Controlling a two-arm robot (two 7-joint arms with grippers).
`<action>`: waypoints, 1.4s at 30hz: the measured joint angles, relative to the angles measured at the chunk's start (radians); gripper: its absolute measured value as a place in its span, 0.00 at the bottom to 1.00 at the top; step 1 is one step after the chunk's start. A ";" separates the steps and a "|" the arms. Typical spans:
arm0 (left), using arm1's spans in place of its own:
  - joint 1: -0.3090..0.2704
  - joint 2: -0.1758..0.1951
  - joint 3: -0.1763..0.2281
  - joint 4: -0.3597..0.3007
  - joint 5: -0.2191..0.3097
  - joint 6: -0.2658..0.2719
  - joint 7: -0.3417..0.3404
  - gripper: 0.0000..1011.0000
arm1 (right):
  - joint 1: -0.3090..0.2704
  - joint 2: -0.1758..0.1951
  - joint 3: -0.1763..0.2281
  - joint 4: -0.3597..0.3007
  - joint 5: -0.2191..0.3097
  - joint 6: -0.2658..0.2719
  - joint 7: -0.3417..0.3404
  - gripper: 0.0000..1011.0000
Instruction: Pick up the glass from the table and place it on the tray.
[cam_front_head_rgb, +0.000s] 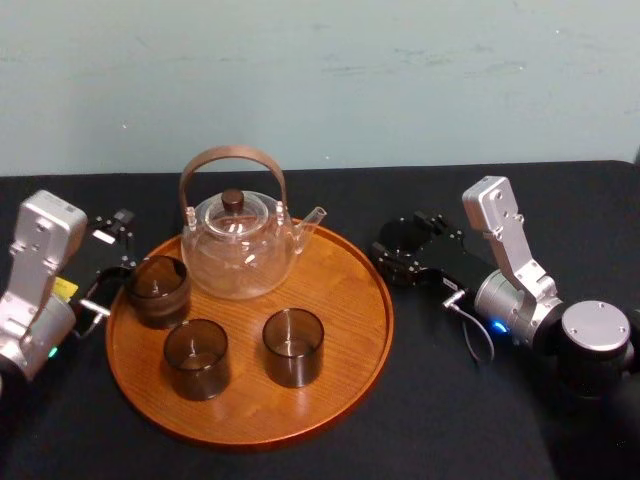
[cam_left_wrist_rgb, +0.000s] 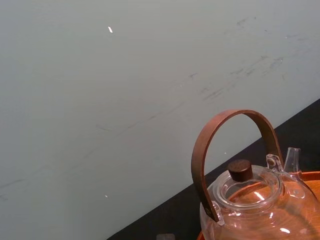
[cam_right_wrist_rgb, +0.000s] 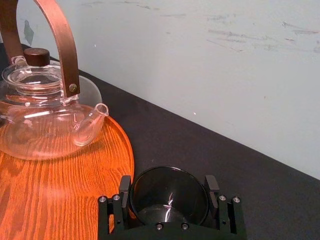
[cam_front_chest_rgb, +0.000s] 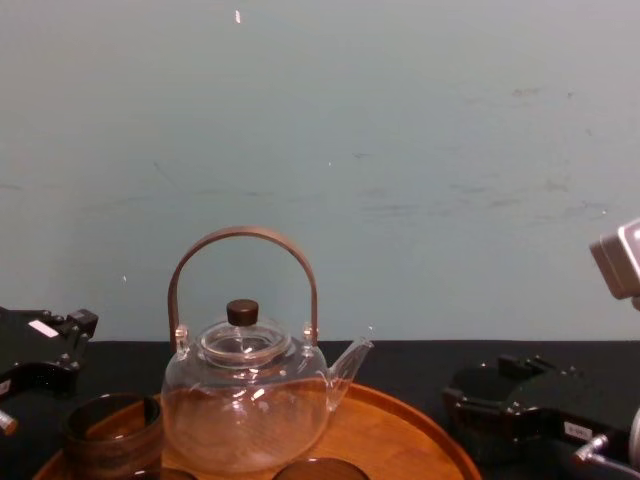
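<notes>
The right gripper (cam_front_head_rgb: 408, 248) was closed around a dark glass (cam_right_wrist_rgb: 170, 197), its fingers pressed to both sides, and the glass stood on the black table (cam_front_head_rgb: 450, 410) just beside the right edge of the tray (cam_front_head_rgb: 345, 335). The left gripper (cam_front_head_rgb: 110, 262) sat spread wide, holding nothing, at the tray's left edge, close to another glass (cam_front_head_rgb: 157, 290) on the tray

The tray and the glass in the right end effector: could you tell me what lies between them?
Only bare black table separates the tray from the glass in the right end effector, seen in the right wrist view.
</notes>
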 joint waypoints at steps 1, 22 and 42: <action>0.000 0.000 0.000 0.000 0.000 0.000 0.000 0.00 | 0.000 0.000 0.000 0.000 0.000 0.000 0.000 0.89; 0.000 0.000 0.000 0.000 0.000 0.000 0.000 0.00 | -0.002 0.002 0.001 -0.003 0.002 0.000 0.000 0.89; 0.000 0.000 0.000 0.000 0.000 0.000 0.000 0.00 | -0.003 0.002 0.001 -0.003 0.002 0.000 0.000 0.89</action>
